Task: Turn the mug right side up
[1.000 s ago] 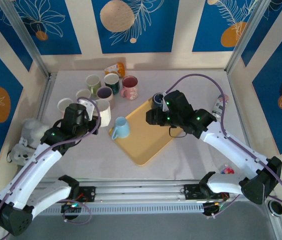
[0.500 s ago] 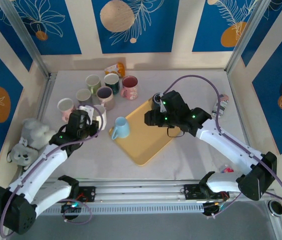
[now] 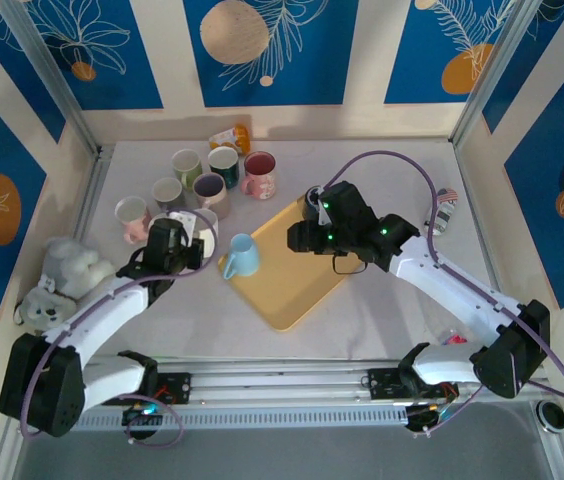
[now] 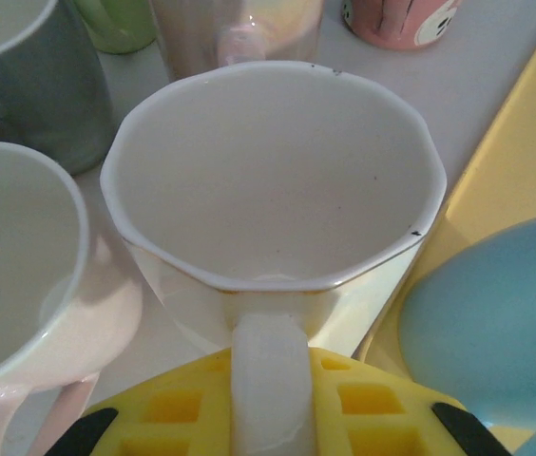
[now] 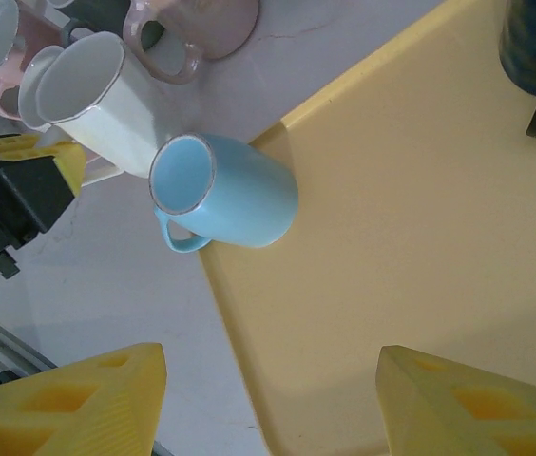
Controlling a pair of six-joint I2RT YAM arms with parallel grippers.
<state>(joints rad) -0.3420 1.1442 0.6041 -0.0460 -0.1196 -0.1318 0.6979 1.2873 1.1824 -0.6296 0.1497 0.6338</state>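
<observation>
White mug (image 4: 277, 171), faceted rim, mouth upward, handle clenched in left gripper (image 4: 268, 404), right gripper (image 5: 268, 380) released

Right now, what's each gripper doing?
Left gripper: closed on the white mug by its handle.
Right gripper: open, holding nothing, above the yellow tray.

The left arm is folding in, its elbow drawing up from the near-left corner toward the yellow tray (image 3: 297, 295). Its forearm is swinging lower, so the plush toy (image 3: 70, 268) and the pink-white mug (image 3: 130, 212) left of the tray are showing more fully. The left gripper (image 3: 177, 243), with the white mug (image 3: 200, 226) in its grip, is sitting nearer the tray's left corner than a second ago. The right gripper (image 3: 302, 236) is staying still over the tray's far corner, covering part of the dark blue mug (image 5: 529, 43).
</observation>
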